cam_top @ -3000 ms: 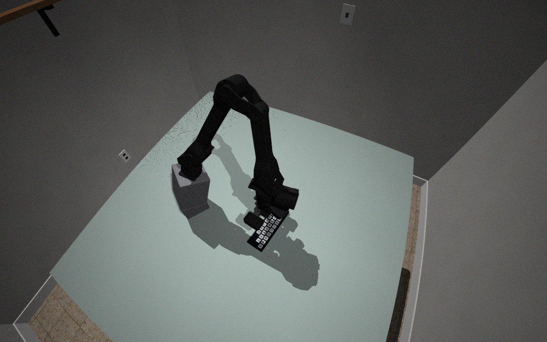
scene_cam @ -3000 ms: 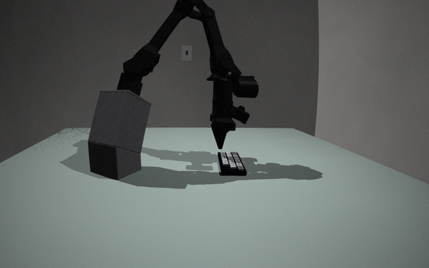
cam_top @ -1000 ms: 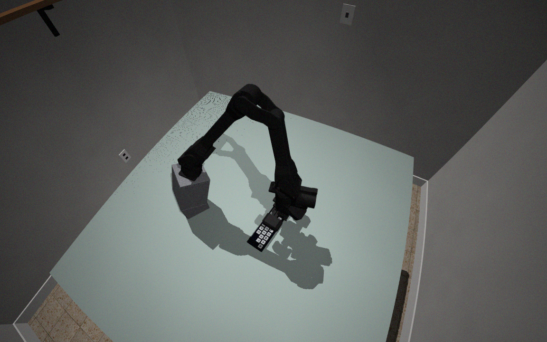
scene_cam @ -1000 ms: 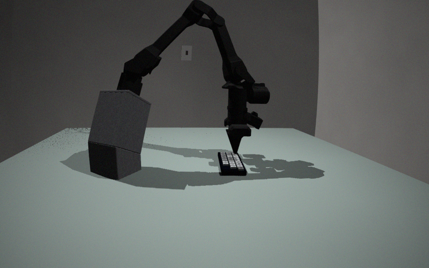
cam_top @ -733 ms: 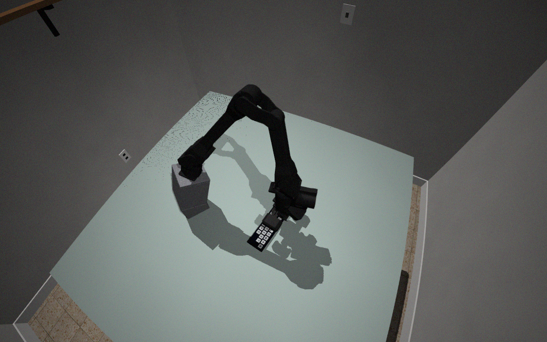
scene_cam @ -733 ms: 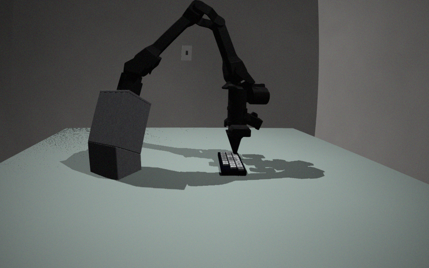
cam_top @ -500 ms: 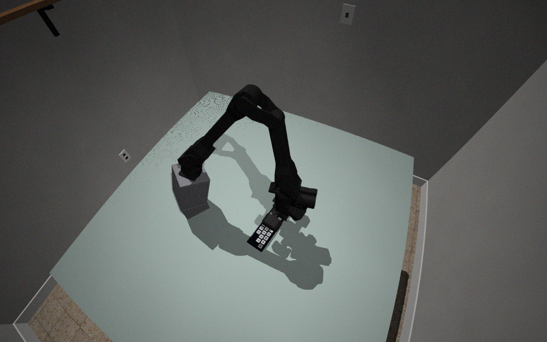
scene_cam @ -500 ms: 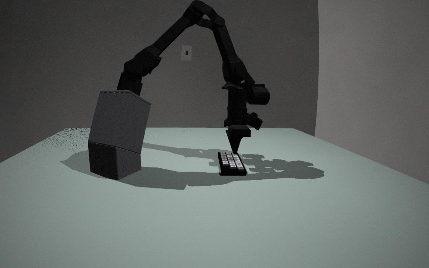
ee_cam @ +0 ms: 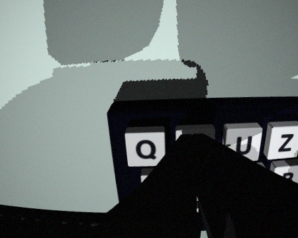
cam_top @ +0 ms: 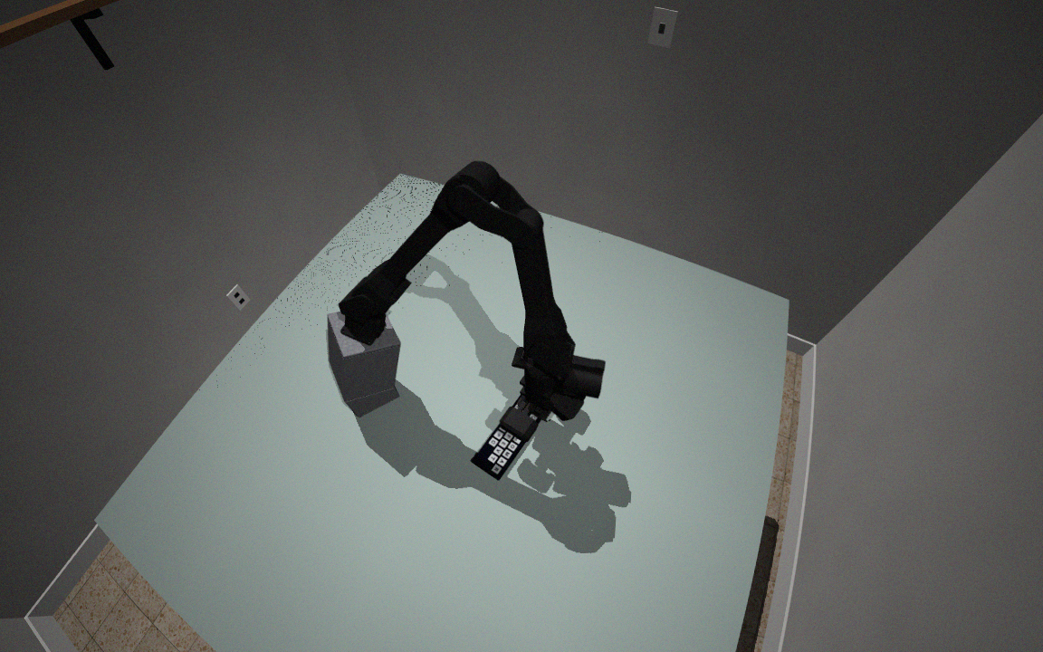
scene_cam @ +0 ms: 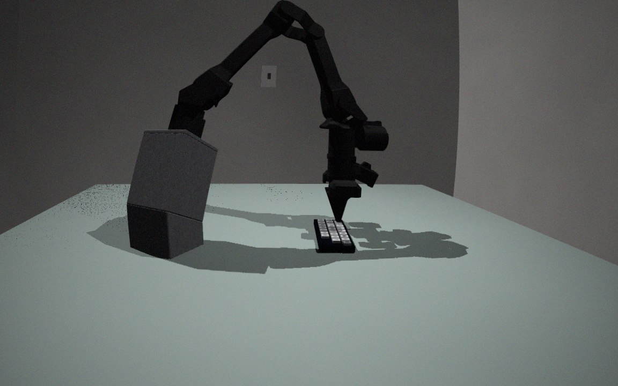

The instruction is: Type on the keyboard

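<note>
A small black keyboard (cam_top: 492,449) with pale keys lies on the pale green table; it also shows in the exterior view (scene_cam: 333,234). My gripper (scene_cam: 339,216) is shut, points straight down, and its tip is at the far end of the keyboard. In the wrist view the shut fingertips (ee_cam: 194,137) cover the key between the Q key (ee_cam: 145,149) and the U key (ee_cam: 243,143); its letter is hidden. A Z key (ee_cam: 283,141) sits to the right. I cannot tell whether the tip presses the key or only touches it.
The arm's grey base block (scene_cam: 169,192) stands on the table left of the keyboard. The table edge is at the right, tiled floor and a low white skirting board beyond. Walls surround the table.
</note>
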